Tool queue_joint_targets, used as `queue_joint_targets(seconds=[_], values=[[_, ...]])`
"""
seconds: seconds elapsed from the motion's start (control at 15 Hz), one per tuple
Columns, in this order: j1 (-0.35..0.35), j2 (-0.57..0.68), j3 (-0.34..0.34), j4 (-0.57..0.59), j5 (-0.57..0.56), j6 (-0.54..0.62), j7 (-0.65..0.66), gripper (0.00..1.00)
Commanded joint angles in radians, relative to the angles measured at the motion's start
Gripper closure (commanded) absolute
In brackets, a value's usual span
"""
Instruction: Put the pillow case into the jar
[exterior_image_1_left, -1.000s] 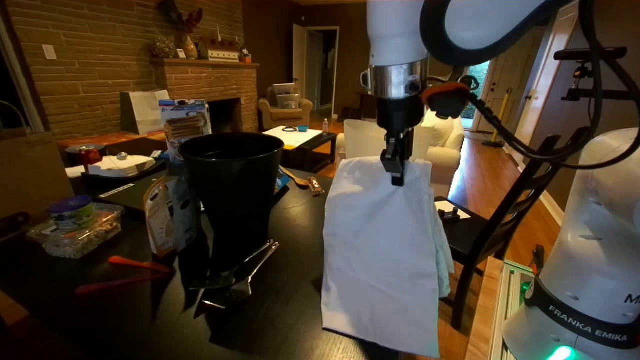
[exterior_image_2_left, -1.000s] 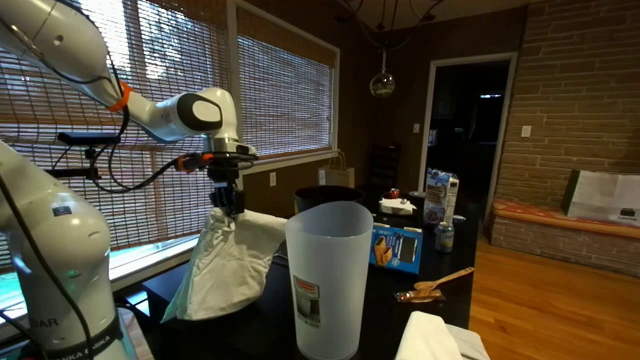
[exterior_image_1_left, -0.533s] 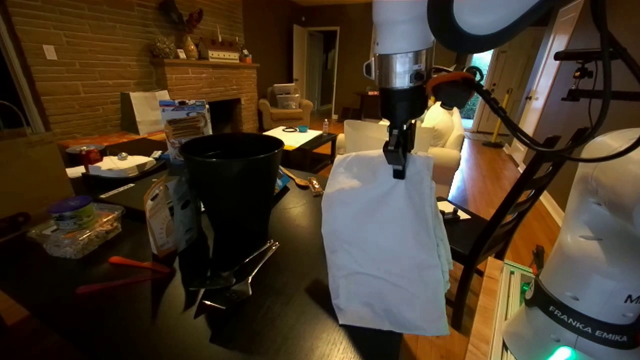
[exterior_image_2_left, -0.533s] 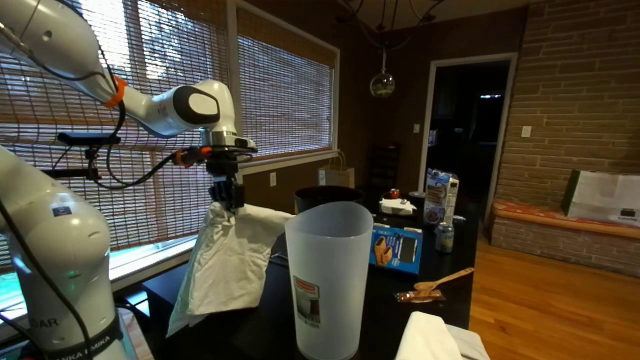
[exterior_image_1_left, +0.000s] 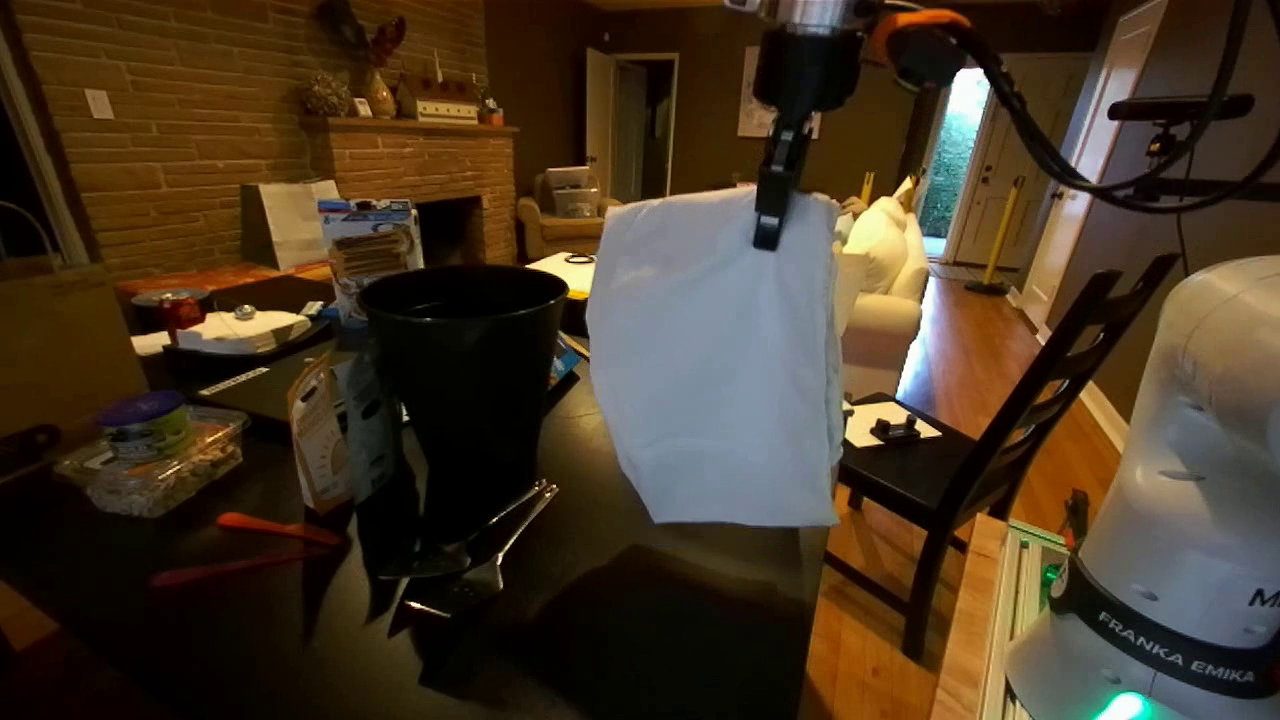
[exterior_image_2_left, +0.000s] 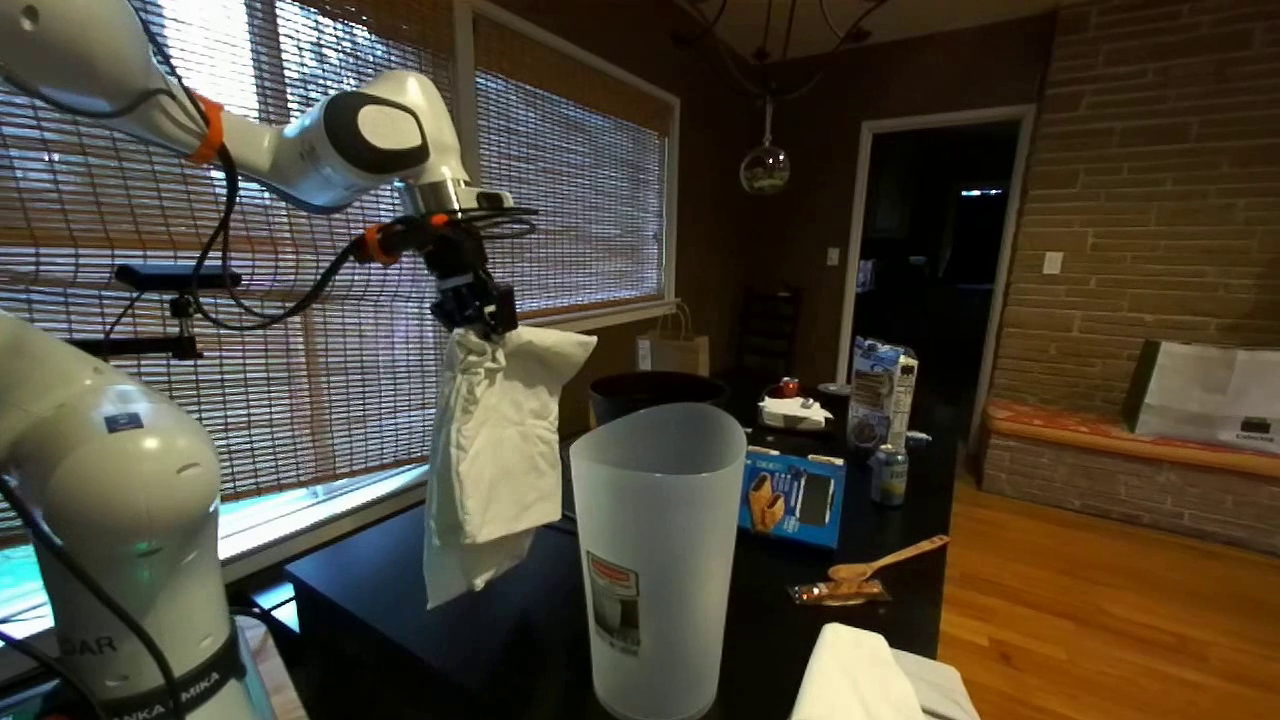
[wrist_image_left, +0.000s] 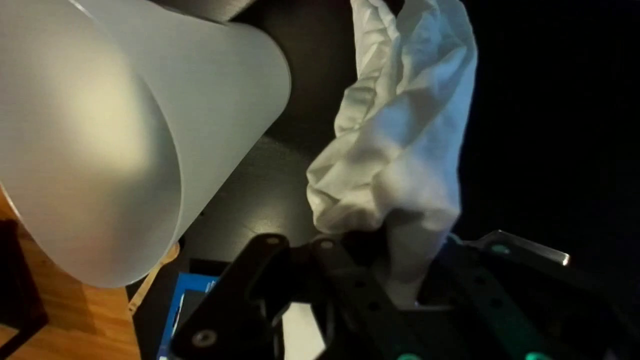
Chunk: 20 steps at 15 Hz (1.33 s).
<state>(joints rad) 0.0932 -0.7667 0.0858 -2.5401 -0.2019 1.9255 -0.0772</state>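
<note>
The pillow case (exterior_image_1_left: 715, 370) is a white creased cloth hanging from my gripper (exterior_image_1_left: 772, 235). It also shows in an exterior view (exterior_image_2_left: 505, 430) and in the wrist view (wrist_image_left: 395, 145). My gripper (exterior_image_2_left: 490, 325) is shut on its upper part, and the fingertips are partly hidden by folds. The cloth's lower edge hangs above the black table. The jar (exterior_image_2_left: 660, 560) is a tall translucent white cylinder standing upright on the table, its slanted mouth open upward. The cloth hangs beside the jar, apart from it. In the wrist view the jar (wrist_image_left: 220, 85) lies left of the cloth.
A black bucket (exterior_image_1_left: 455, 400) stands on the table with metal tongs (exterior_image_1_left: 490, 570) beside it. A blue box (exterior_image_2_left: 790, 500), a can (exterior_image_2_left: 889, 475) and a wooden spoon (exterior_image_2_left: 890, 560) lie behind the jar. A folded white cloth (exterior_image_2_left: 865, 675) is at the near edge. A chair (exterior_image_1_left: 960, 450) stands beside the table.
My gripper has risen and tilted slightly, lifting the pillow case higher above the table. In an exterior view the cloth has also shifted a little towards the jar. The jar has not moved.
</note>
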Motion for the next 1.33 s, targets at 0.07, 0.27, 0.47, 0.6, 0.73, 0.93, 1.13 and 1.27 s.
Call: queue_joint_targets(seconds=[0.07,0.27,0.47,0.6,0.73,0.93,1.13,1.27], values=[[-0.021,-0.051,-0.038,0.094,-0.051,-0.083,-0.083,0.97],[-0.035,-0.059,-0.065,0.138,-0.078,-0.091,-0.111,0.97],[-0.064,-0.055,-0.080,0.181,-0.114,-0.101,-0.119,0.97],[-0.098,-0.044,-0.087,0.196,-0.156,-0.106,-0.101,0.97],[-0.127,-0.039,-0.097,0.197,-0.191,-0.095,-0.085,0.97],[-0.158,-0.034,-0.114,0.183,-0.222,-0.086,-0.077,0.97],[-0.174,-0.024,-0.131,0.157,-0.241,-0.056,-0.071,0.97],[-0.183,-0.017,-0.142,0.137,-0.257,-0.028,-0.067,0.97]])
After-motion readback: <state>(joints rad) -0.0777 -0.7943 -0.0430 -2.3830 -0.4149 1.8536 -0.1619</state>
